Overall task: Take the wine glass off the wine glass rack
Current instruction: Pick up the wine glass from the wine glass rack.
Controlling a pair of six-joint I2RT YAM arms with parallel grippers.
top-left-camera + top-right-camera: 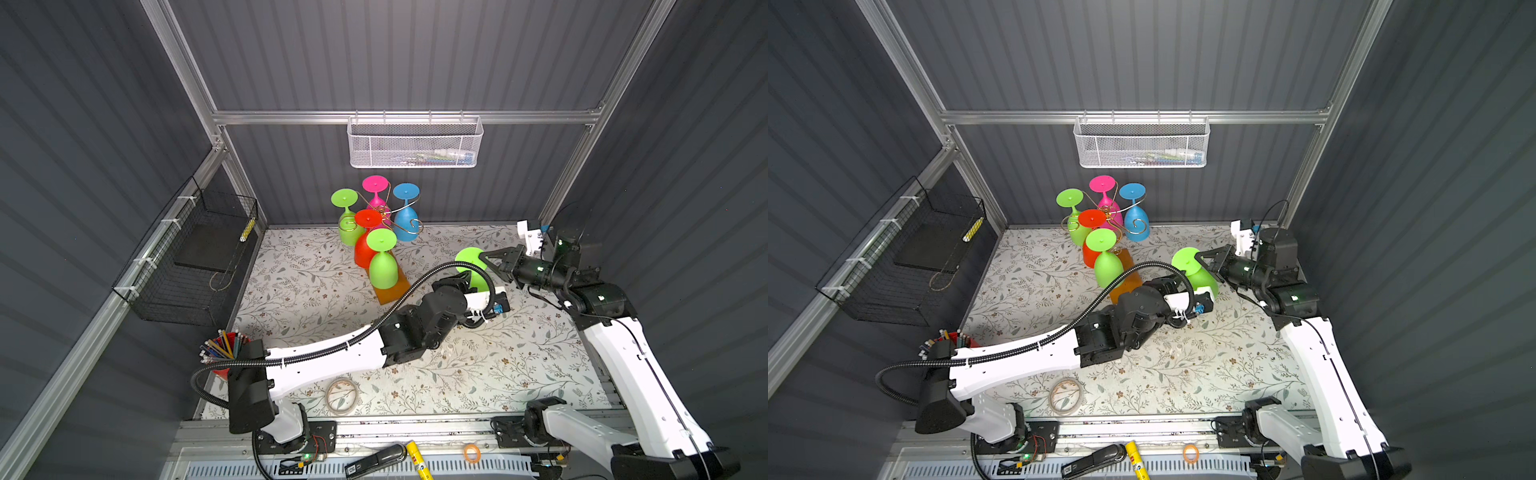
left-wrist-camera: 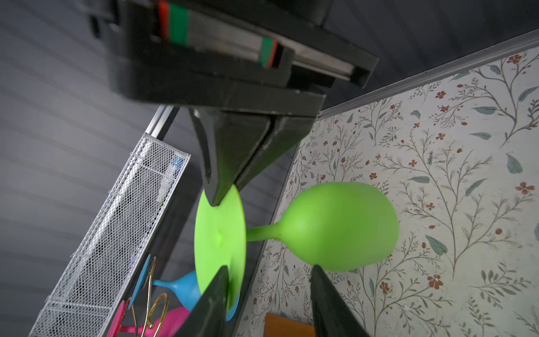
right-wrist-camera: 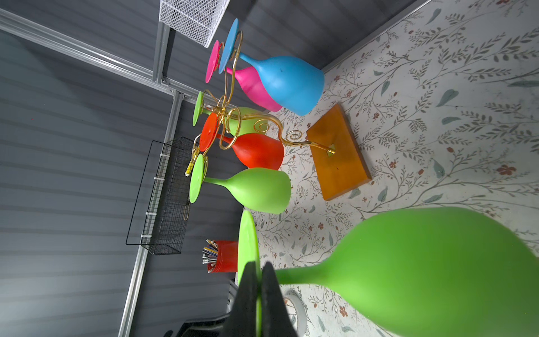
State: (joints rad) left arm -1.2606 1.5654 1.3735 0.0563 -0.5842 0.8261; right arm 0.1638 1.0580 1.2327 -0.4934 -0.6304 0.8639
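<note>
A green wine glass hangs upside down in the air to the right of the wine glass rack, clear of it. My right gripper is shut on the edge of its foot disc. My left gripper stands open just below the glass. One finger overlaps the foot's rim and the other sits under the bowl, with the stem in line with the gap. The rack is gold wire on an orange-brown base. It carries several glasses: green, pink, blue and red.
A white mesh basket hangs on the back wall and a black wire basket on the left wall. A red cup of pencils and a tape roll sit near the front of the floral mat.
</note>
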